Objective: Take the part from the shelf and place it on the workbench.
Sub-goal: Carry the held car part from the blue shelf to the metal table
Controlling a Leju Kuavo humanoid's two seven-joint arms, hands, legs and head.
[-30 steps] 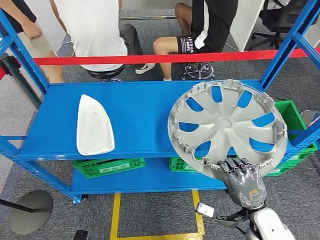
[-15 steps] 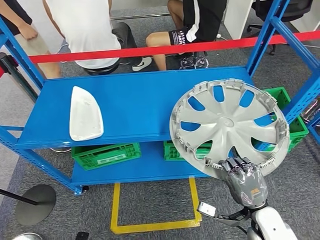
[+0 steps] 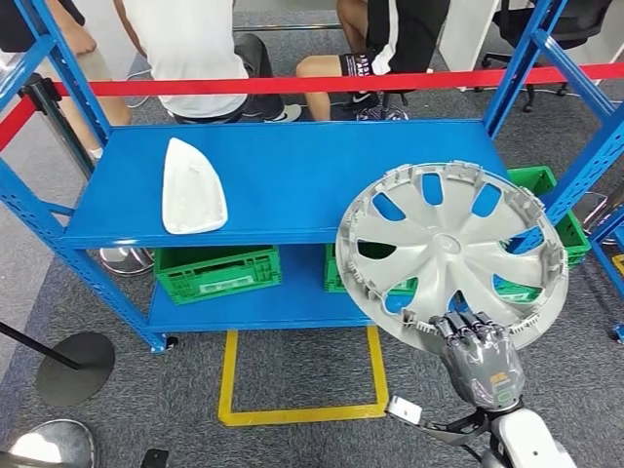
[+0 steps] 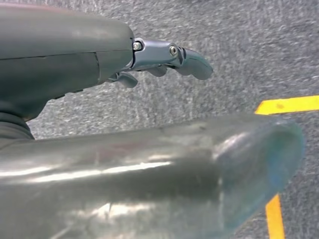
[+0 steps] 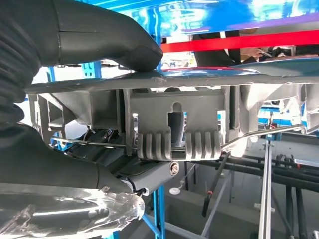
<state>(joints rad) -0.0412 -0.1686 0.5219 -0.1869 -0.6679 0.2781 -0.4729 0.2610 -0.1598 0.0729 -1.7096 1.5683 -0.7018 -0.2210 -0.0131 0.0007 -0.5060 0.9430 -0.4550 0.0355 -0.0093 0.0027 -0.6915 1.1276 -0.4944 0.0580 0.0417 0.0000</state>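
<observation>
Right hand [image 3: 480, 359], grey and many-fingered, has the big silver plastic wheel cover [image 3: 450, 253] by its near rim, at about 6 o'clock on the disc as I see it from the head camera. From the right wrist camera I can see the thick thumb [image 5: 112, 35] pressed down on top of the rim and the darker fingers [image 5: 150, 177] curled underneath, so the rim is pinched between them; I judge that a firm hold.

The cover hangs in front of the blue metal shelf [image 3: 294, 175], tilted slightly, with most of the disc past the shelf's front edge and over the grey carpet. Through its spoke openings I can see the blue shelf deck and the green plastic crates [image 3: 217, 271] on the lower level. I cannot tell whether its far rim touches the deck, but it looks lifted free.

My left hand [image 4: 165, 57] hangs over the carpet near a yellow floor line [image 4: 285, 105], fingers loosely bent and holding nothing.

A white curved triangular panel [image 3: 193, 187] lies on the shelf deck at about 10 o'clock from the cover, well apart from it. People sit behind the red barrier tape [image 3: 294, 85] at 12 o'clock.

As I read it, step 1, taking the part off the shelf, is done or nearly so. Step 2 is all to do: I see no workbench, so I would have to turn, carry and set down.
</observation>
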